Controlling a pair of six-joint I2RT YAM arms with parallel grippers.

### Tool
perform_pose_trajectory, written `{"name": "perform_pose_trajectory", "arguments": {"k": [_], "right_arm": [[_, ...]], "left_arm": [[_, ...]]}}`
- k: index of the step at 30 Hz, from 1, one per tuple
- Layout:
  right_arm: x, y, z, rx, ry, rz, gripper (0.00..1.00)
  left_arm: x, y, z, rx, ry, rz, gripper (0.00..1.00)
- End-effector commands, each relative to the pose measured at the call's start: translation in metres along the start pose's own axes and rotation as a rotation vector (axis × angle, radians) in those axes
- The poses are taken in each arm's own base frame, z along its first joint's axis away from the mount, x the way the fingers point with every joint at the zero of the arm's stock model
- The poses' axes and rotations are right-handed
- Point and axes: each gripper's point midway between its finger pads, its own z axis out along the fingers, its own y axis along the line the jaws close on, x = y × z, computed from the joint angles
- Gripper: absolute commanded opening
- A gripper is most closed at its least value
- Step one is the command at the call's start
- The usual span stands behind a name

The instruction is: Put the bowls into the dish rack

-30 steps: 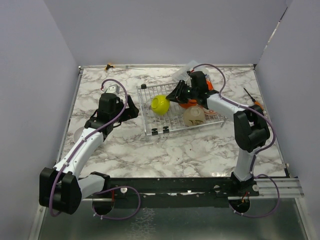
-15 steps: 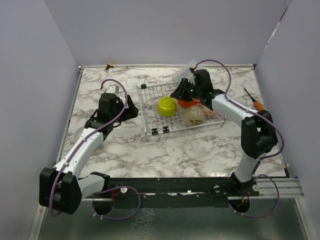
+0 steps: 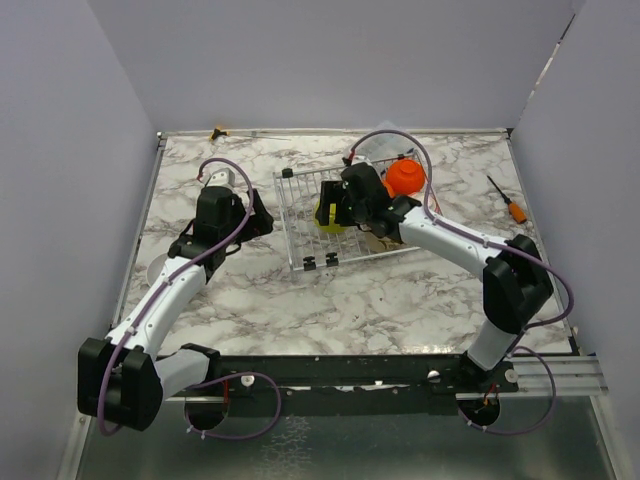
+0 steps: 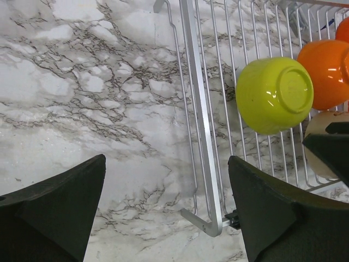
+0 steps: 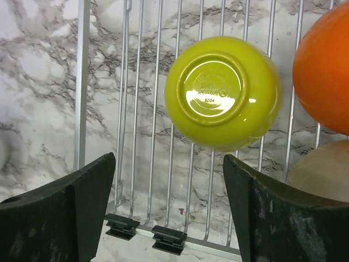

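**Right hand** [image 5: 169,180]: released, fingers spread and holding nothing, poised above the near-left part of the dish rack [image 5: 136,82]. Beyond the fingers the lime-yellow bowl [image 5: 222,93] lies on the rack wires with its base toward the wrist camera, touched by neither finger. In the overhead view the right hand covers most of this bowl, leaving only a yellow sliver.

An orange bowl [image 5: 327,71], on the rack just beside the lime-yellow one, is cut off by the frame edge. A beige bowl [image 5: 322,169] shows only as a corner fragment.

**Left hand** [image 4: 166,180]: released and empty, over the marble worktop [image 4: 82,109] just outside the rack's left rail.

A screwdriver [image 3: 507,200] lies right of the rack, well apart. A clear plastic bag [image 3: 372,150] lies behind the rack, partly screened by a cable. A pale round form [image 3: 152,270], well left of the rack and half under the left arm, cannot be identified.
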Motion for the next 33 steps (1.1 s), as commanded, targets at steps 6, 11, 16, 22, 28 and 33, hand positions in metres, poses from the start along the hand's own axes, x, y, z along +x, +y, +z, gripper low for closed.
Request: {"name": "perform_pose_trajectory", "arguments": {"k": [6, 11, 16, 22, 28, 33], "right_arm": [[0.025, -0.033, 0.029, 0.252, 0.022, -0.086, 0.82], [0.033, -0.030, 0.046, 0.287, 0.026, -0.049, 0.81], [0.026, -0.039, 0.062, 0.368, -0.024, -0.006, 0.75], [0.001, -0.043, 0.075, 0.435, -0.107, 0.002, 0.68], [-0.016, -0.059, 0.091, 0.506, -0.124, 0.024, 0.66], [-0.029, -0.063, 0.097, 0.499, -0.136, 0.008, 0.57]], "left_arm": [[-0.011, 0.010, -0.006, -0.058, -0.052, -0.018, 0.94], [-0.011, 0.012, -0.006, -0.066, -0.053, -0.019, 0.94], [-0.010, 0.013, -0.005, -0.070, -0.051, -0.019, 0.94], [-0.011, 0.015, -0.006, -0.082, -0.060, -0.019, 0.94], [-0.010, 0.016, -0.006, -0.086, -0.057, -0.020, 0.94], [-0.009, 0.017, -0.005, -0.092, -0.054, -0.018, 0.94]]}}
